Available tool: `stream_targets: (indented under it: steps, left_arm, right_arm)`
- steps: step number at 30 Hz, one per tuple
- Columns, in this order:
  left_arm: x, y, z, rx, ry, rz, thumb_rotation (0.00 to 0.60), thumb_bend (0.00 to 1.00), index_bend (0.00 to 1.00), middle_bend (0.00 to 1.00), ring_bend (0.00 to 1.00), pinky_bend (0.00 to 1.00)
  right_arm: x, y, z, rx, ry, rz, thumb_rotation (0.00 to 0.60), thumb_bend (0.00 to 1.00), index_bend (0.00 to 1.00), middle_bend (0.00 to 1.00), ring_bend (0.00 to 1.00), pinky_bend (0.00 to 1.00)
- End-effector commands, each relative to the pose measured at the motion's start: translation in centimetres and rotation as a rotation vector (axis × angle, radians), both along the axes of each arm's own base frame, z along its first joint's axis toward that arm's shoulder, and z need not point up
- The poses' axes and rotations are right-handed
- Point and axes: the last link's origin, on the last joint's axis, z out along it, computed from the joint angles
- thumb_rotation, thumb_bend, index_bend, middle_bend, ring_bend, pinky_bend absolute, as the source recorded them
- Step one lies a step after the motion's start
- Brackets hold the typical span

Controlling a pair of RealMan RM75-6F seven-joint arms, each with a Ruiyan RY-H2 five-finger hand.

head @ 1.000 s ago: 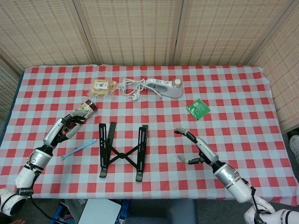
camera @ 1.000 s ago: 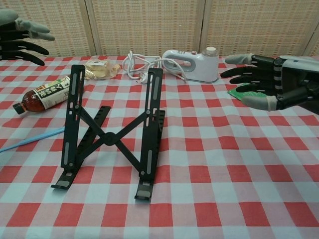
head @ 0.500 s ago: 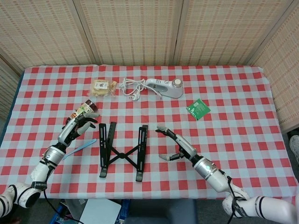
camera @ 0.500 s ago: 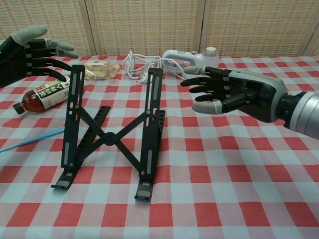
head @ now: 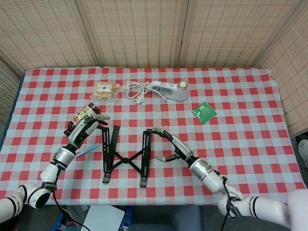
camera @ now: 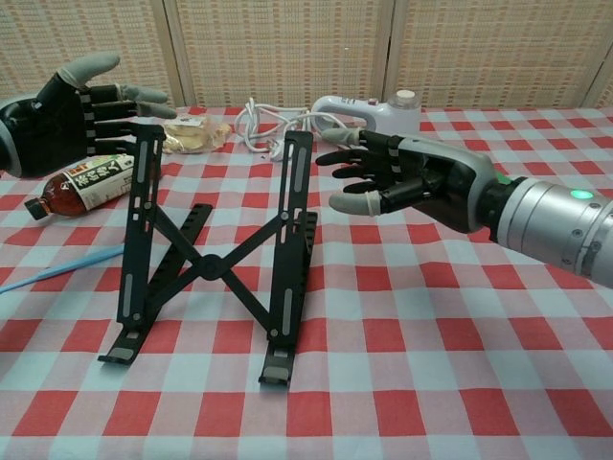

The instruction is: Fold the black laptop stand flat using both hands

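Observation:
The black laptop stand (head: 126, 155) (camera: 215, 260) stands unfolded on the checked cloth, its two rails raised and joined by a crossed brace. My left hand (head: 86, 127) (camera: 72, 110) hovers open just left of the left rail's top end, fingers spread toward it, not touching. On the other side my right hand (head: 172, 146) (camera: 402, 177) is open too, fingertips (camera: 330, 160) a short way from the right rail's upper end. Neither hand holds anything.
A drink bottle (head: 84, 115) (camera: 84, 182) lies under my left hand, and a light blue stick (head: 85, 151) lies left of the stand. At the back are a snack packet (head: 106, 90), a white cable (head: 134, 90) and a white appliance (head: 169, 90). A green card (head: 204, 112) lies right.
Both hands have closed in on the stand from either side; the right hand travelled far leftward, the left hand moved right. The stand has not moved.

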Motion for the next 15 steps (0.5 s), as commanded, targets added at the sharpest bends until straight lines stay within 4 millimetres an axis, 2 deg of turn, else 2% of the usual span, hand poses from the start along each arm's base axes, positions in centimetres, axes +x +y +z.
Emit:
stream_targets:
  steps: [1, 10, 15]
  left_arm:
    - [0.9, -0.2, -0.5, -0.035, -0.047, -0.008, 0.251, 0.26, 0.30, 0.27, 0.33, 0.37]
    - [2.1, -1.0, -1.1, -0.120, -0.127, -0.015, 0.253, 0.26, 0.31, 0.31, 0.36, 0.39]
    - [2.2, -1.5, -0.8, -0.134, -0.150, -0.026, 0.253, 0.26, 0.31, 0.31, 0.36, 0.42]
  right_arm:
    - [0.5, -0.2, -0.4, 0.007, -0.016, 0.000, 0.600, 0.20, 0.06, 0.11, 0.06, 0.05]
    - [1.9, -0.4, -1.7, 0.060, -0.104, -0.015, 0.600, 0.20, 0.06, 0.12, 0.06, 0.05]
    - [2.2, 0.0, -1.9, 0.076, -0.151, -0.008, 0.600, 0.24, 0.06, 0.17, 0.07, 0.06]
